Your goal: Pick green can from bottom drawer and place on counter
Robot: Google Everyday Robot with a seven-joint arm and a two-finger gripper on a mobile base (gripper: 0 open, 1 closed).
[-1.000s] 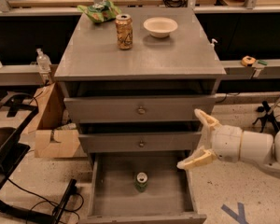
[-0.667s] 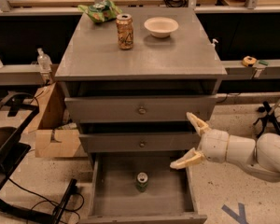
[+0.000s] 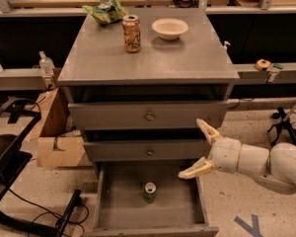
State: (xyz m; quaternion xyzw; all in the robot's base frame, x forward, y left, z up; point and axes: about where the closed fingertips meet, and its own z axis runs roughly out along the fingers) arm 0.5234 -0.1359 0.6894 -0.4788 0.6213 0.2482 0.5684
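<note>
Arm is reaching in from right; hand (image 3: 191,149), fingers spread wide, is hovering over open bottom drawer's (image 3: 119,207) right edge, further left vs. 1 s ago. The green can (image 3: 149,192) is standing, seemingly upright, mid-drawer.

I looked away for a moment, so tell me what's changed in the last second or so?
The gripper has moved left, toward the open bottom drawer, with its jaws still spread and holding nothing. The green can stands untouched in that drawer. The tan can and bowl on the counter have not moved.
</note>
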